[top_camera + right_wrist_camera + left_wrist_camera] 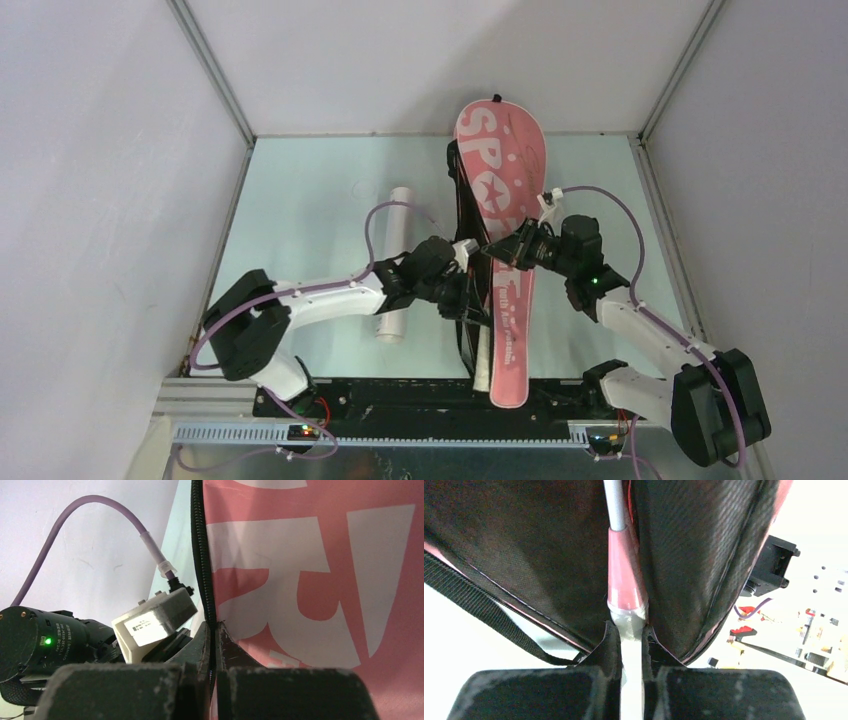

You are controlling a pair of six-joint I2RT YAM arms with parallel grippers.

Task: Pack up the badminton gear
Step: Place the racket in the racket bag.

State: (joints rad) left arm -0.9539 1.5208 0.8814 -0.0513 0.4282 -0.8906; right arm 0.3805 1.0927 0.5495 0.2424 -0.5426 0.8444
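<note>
Table (300,200): pale green top, white walls on three sides.

Racket bag (505,170): pink with white "SPORT" lettering. It lies lengthwise down the middle of the table, wide end at the far edge and narrow end at the near edge by the arm bases. Its left long side is parted and shows black lining.

White tube (399,235): lies on the table left of the bag, roughly parallel to it and apart from it. The left arm crosses over its near half.

Racket (624,565): the silver shaft and pink cone run into the opening between the two black inner walls of the bag. The head is hidden inside. The white handle projects from the bag's left side toward the near edge.

Left gripper (631,640): jaws narrow, at the racket's white handle just behind the pink cone.

Right gripper (214,635): jaws pressed together, pinching the bag's black zipper edge, with the pink outer face to its right.
</note>
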